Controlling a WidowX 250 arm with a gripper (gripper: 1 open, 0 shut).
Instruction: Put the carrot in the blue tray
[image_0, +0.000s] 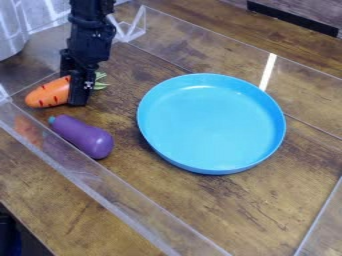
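Observation:
The orange carrot (47, 96) lies on the wooden table at the left, with its thick end toward my gripper (80, 90). The black gripper comes down from above and is shut on that end of the carrot; the leafy top pokes out to the right of the fingers. To the right, well apart from the carrot, the round blue tray (211, 122) sits flat with nothing in it.
A purple eggplant (82, 136) lies just in front of the carrot. A low clear plastic wall (120, 195) runs along the front and left of the table. A grey object (11, 30) stands at the far left corner.

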